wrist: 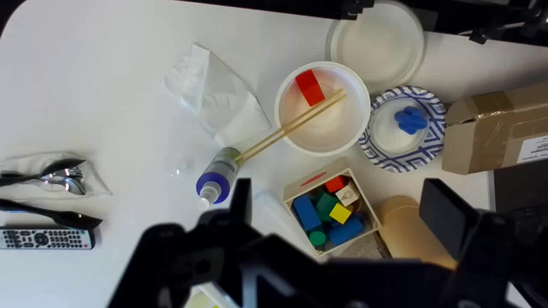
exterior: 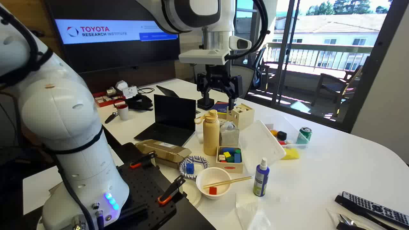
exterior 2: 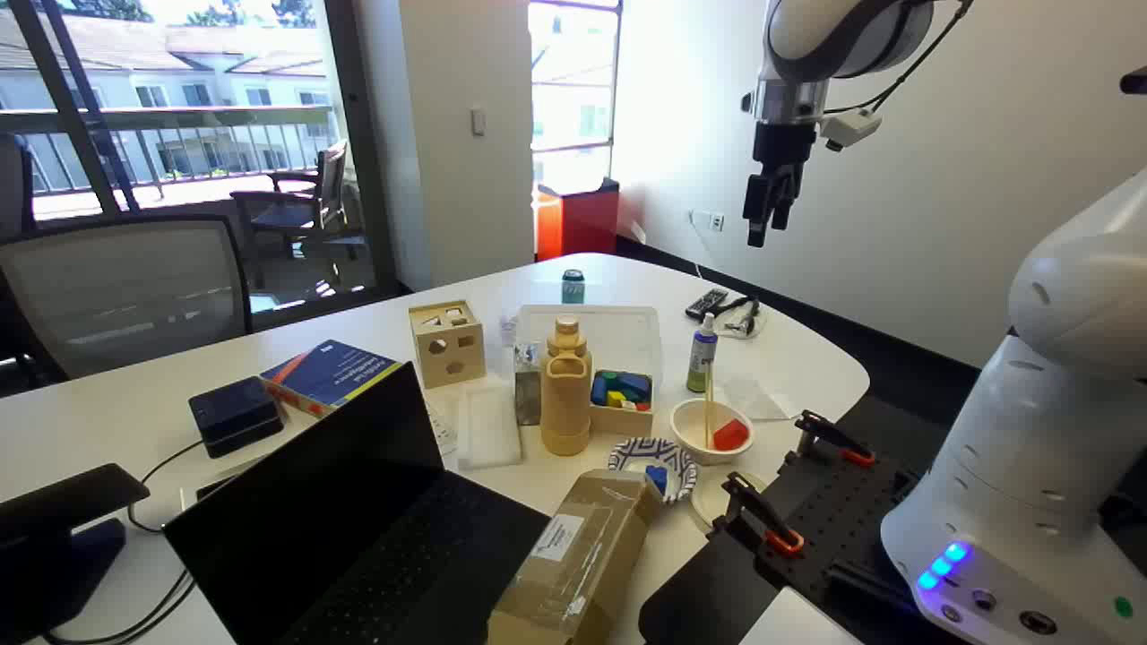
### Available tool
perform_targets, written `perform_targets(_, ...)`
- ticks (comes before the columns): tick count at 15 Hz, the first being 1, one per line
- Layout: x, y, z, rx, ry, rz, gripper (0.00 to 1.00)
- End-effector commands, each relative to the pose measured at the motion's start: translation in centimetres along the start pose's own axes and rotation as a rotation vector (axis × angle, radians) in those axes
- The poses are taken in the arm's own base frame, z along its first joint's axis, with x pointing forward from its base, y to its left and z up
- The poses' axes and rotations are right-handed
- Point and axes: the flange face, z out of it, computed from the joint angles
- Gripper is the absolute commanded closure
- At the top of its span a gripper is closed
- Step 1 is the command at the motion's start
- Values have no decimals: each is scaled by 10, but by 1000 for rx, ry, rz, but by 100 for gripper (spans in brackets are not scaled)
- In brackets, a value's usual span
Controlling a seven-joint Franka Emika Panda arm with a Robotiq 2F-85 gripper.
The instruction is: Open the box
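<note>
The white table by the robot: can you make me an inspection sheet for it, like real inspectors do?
Surface: white table, crowded around the middle.
Job's things: cardboard box, probably the one to open; its top looks shut and taped, with a white label. Inside hidden.
Clutter: open laptop, tan bottle, spray bottle, remote, green can, wooden box of blocks, white bowl with a red block inside and chopsticks sticking out over its rim.
End effector: open, high above the table; nothing seen in its grip.
Cables: black cables along the robot arm; thin ones on the table too.
Surroundings: lit screen, mesh chair, balcony railing outside.
</note>
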Motion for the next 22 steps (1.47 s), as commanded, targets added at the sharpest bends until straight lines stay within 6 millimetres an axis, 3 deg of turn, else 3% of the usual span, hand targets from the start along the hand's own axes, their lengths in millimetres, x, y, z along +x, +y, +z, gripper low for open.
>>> perform_targets(1,0,0,0,0,-1,0,0)
perform_targets(3,17,-17,26,42,17,-17,0)
perform_targets(5,38,-47,53,82,45,-50,0)
perform_targets(10,93,-145,113,156,41,-143,0)
perform_targets(12,105,-171,141,182,-2,-147,0)
perform_targets(18,104,-199,219,273,-103,-62,0)
perform_targets(22,85,-208,249,335,-133,29,0)
